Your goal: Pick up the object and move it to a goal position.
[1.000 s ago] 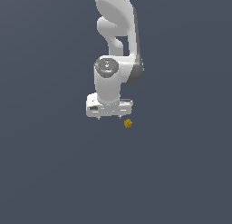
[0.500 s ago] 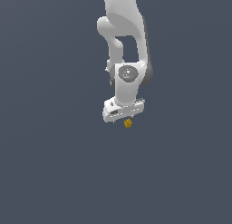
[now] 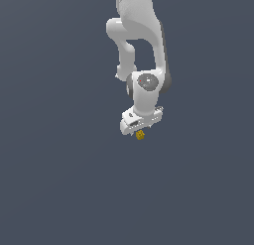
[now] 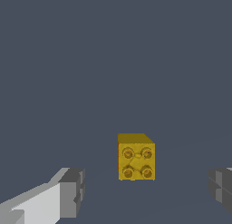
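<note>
Wrist view: gripper spread wide, holding nothing; yellow studded block lies on the grey floor between the two grey fingertips, touching neither. Exterior view: block just under the hand. Step judged: pre-grasp alignment. Next: lower a little, close on the block's sides, then lift

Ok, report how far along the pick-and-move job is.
Done: the claw is lined up over the yellow block, which sits between its two fingers with a gap on each side. In hand: the approach; the exterior view shows the claw low, just above the block. Left: closing on the block, lifting it, and carrying it to the goal, which no view shows.
</note>
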`<action>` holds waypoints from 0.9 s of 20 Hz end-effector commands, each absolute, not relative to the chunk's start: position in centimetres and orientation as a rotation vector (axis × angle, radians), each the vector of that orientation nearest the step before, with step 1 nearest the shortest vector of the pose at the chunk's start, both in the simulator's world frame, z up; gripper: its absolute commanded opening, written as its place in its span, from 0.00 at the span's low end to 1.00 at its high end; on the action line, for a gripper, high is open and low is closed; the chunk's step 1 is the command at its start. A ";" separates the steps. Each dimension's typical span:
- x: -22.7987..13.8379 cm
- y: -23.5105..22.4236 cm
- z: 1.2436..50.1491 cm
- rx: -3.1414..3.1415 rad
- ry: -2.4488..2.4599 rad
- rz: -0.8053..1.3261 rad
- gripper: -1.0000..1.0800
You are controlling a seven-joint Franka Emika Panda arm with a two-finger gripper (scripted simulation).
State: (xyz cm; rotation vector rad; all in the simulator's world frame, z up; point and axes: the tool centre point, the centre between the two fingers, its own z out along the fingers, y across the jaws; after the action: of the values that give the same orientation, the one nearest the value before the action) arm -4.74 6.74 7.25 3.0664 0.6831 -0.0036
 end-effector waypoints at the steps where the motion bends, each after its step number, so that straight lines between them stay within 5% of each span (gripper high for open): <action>1: -4.7 6.7 7.2 3.066 0.682 -0.003 0.96; 18: -4.8 6.8 2.2 3.065 0.691 0.000 0.96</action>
State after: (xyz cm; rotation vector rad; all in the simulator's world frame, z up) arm -4.86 6.81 2.32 3.0650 0.6904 -0.0023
